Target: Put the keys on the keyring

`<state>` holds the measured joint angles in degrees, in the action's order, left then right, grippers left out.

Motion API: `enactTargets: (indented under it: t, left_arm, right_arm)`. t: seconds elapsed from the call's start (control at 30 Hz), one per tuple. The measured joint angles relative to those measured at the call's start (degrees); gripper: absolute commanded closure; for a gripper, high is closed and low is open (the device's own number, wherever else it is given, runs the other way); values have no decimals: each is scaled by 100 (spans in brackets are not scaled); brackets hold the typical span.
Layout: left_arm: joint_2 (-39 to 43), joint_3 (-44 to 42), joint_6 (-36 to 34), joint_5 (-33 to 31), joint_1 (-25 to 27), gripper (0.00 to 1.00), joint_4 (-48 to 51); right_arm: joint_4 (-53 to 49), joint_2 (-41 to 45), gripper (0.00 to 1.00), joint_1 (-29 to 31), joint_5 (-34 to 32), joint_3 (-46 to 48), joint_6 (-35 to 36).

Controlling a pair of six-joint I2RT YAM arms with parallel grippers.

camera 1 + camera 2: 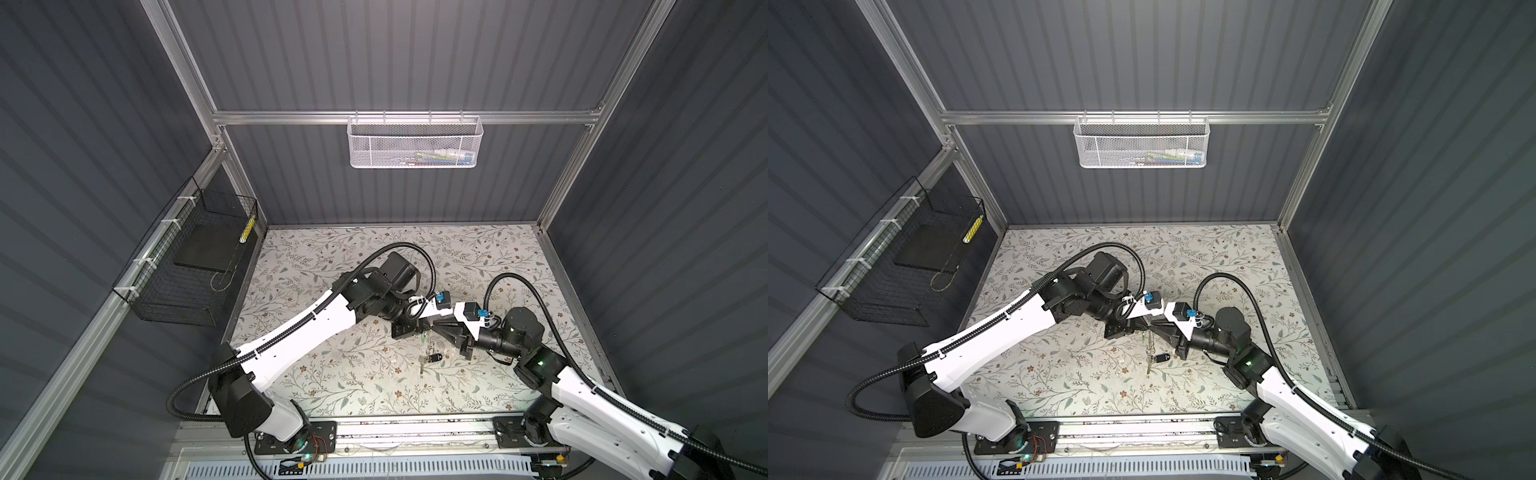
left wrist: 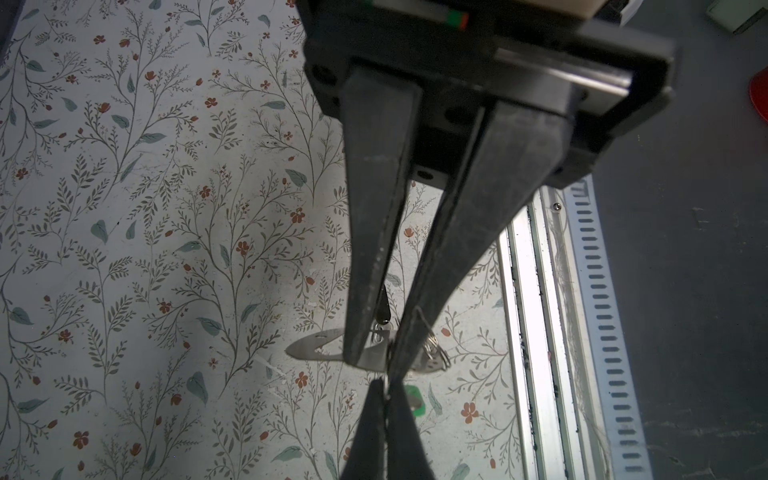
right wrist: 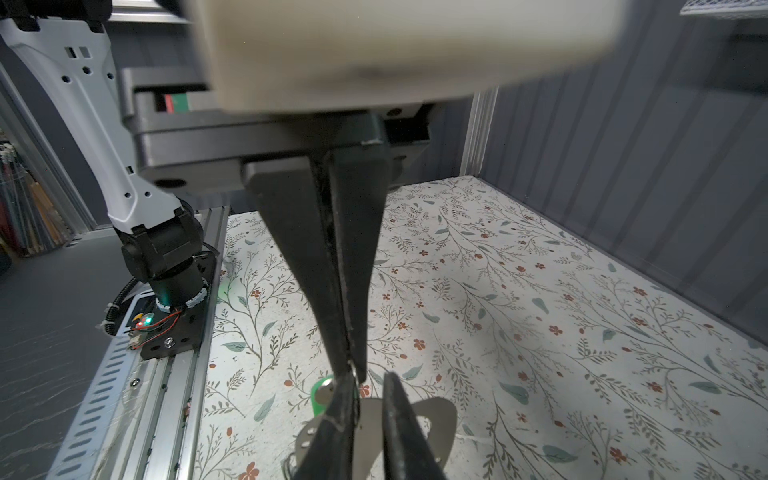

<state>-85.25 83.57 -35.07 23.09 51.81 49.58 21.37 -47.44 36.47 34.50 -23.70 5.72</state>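
With the left hand point(image 2: 374, 359) fully closed, grips the keyring point(image 2: 301, 351) clear of the surface point(image 2: 166, 249). With the right hand point(image 3: 353, 372) nearly closed, pinches nothing yet, tip to tip with the left. Judged mid-threading of the first key; nothing visibly ringed yet. Leaves the black key point(image 1: 435, 358), lying on the surface below.

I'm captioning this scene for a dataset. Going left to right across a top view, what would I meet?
In a top view: black wire basket on the left wall → left arm's white link → small silver key with a black oval tag → right arm's black elbow joint.
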Motion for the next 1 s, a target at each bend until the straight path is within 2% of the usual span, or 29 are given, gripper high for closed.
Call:
enactTargets:
  t: [0.2,0.23,0.27,0.3,0.33,0.47,0.7,1.0]
  left_arm:
    - [81,-76,-39,0,-4,100,-94]
    - [83,-81,-37,0,-7,92,-94]
    - [83,-83,-42,0,-9,76,-94]
    - [87,-83,-50,22,-9,68,-114]
    - [96,-83,-35,37,-2,65,-140]
    - [310,-319,-26,50,2,64,-363]
    - [887,-1196,308,140,2,64,-940]
    - [1207,-1888,863,140,2,66,-2017]
  right_arm:
    - [0,-13,98,17,72,0,-26]
    - [-4,-13,100,17,85,0,-31]
    - [-2,-13,100,17,92,0,-31]
    - [0,-13,100,17,90,0,-35]
    - [-4,-13,100,17,87,0,-37]
    - [76,33,100,17,87,17,-87]
    - [1027,63,100,17,103,345,-289]
    - [1947,-245,100,17,155,407,-540]
